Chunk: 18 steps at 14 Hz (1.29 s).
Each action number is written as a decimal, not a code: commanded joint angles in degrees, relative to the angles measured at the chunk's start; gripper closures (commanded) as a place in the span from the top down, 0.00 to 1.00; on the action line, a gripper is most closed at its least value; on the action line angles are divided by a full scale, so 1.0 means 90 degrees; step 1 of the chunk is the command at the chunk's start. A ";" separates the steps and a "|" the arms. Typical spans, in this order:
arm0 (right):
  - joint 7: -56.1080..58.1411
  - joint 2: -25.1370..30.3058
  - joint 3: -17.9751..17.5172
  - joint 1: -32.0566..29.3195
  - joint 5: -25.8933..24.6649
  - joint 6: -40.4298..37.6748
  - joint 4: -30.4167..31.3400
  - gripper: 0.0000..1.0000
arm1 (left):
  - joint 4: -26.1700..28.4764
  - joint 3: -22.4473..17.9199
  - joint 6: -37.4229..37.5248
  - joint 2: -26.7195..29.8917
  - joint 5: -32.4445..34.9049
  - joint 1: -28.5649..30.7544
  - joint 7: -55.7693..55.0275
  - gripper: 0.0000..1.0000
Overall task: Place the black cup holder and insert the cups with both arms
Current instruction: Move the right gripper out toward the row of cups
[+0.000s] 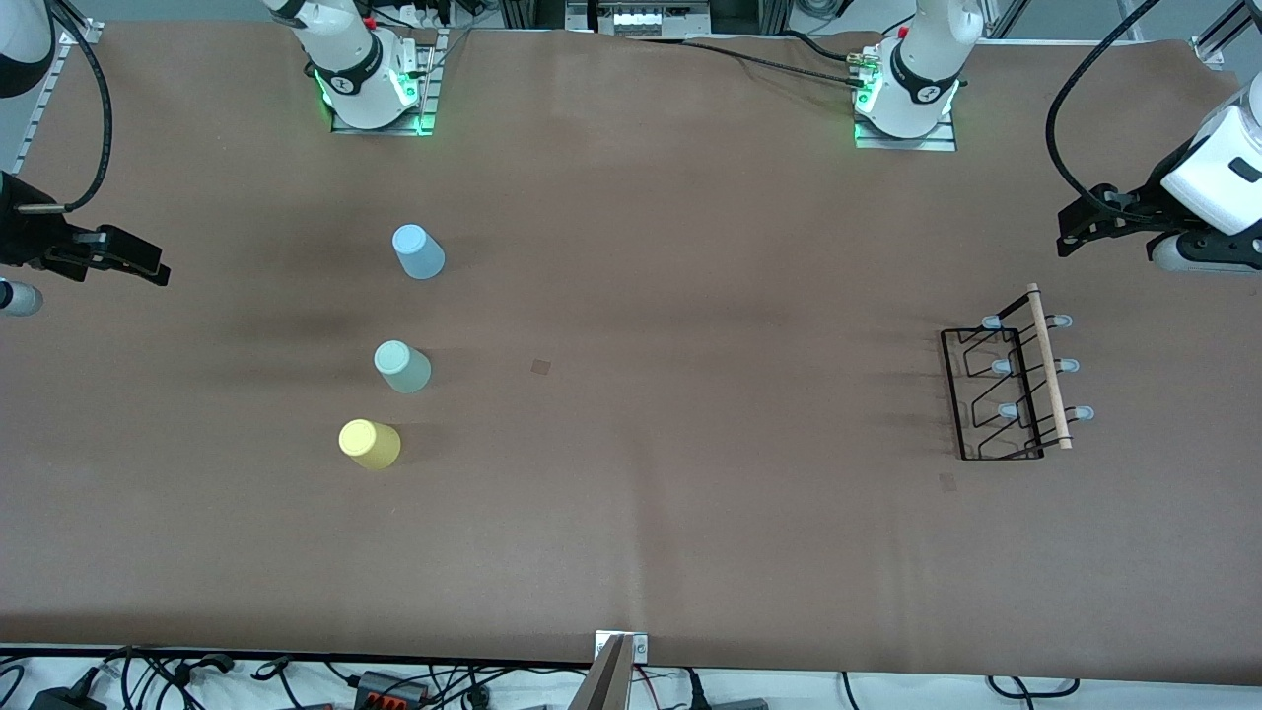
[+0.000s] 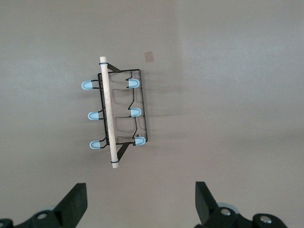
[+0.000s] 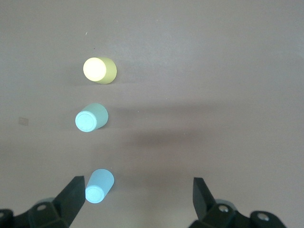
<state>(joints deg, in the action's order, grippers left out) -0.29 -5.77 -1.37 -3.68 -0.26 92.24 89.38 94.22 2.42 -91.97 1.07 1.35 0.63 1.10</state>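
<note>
The black cup holder (image 1: 1048,367) rests on the brown table toward the left arm's end, its wooden rod uppermost and its pale-tipped pegs sticking out on both sides. It also shows in the left wrist view (image 2: 108,109). My left gripper (image 1: 1070,235) hangs open and empty above the table beside it; the left wrist view (image 2: 141,199) shows the jaws wide apart. Three cups stand upside down toward the right arm's end: light blue (image 1: 418,251), mint green (image 1: 401,367), yellow (image 1: 370,444). My right gripper (image 1: 156,271) is open and empty (image 3: 137,197), up in the air next to the light blue cup (image 3: 99,186).
The arm bases (image 1: 375,89) (image 1: 907,99) stand along the table's edge farthest from the camera. Cables and a camera mount (image 1: 611,675) lie along the nearest edge. A small square mark (image 1: 540,366) is on the table between the cups and the holder.
</note>
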 commanded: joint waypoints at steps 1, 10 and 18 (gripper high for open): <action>-0.0037 0.0163 -0.0004 -0.0031 0.0097 0.0103 0.0186 1.00 | -0.0039 -0.0015 0.0052 0.0057 -0.0150 -0.0002 0.0103 1.00; 0.0090 0.0114 -0.0004 -0.0031 0.0126 0.0054 0.0235 1.00 | -0.0039 -0.0015 0.0043 0.0057 -0.0150 -0.0002 0.0112 1.00; 0.0081 -0.0062 -0.0053 0.0260 0.0126 0.0492 0.1016 1.00 | -0.0039 -0.0015 0.0023 0.0047 -0.0150 0.0008 0.0122 1.00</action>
<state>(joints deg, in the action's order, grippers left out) -0.03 -6.95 -1.81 -3.19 0.05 94.19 95.80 94.22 2.42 -91.97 1.07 1.35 0.63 1.10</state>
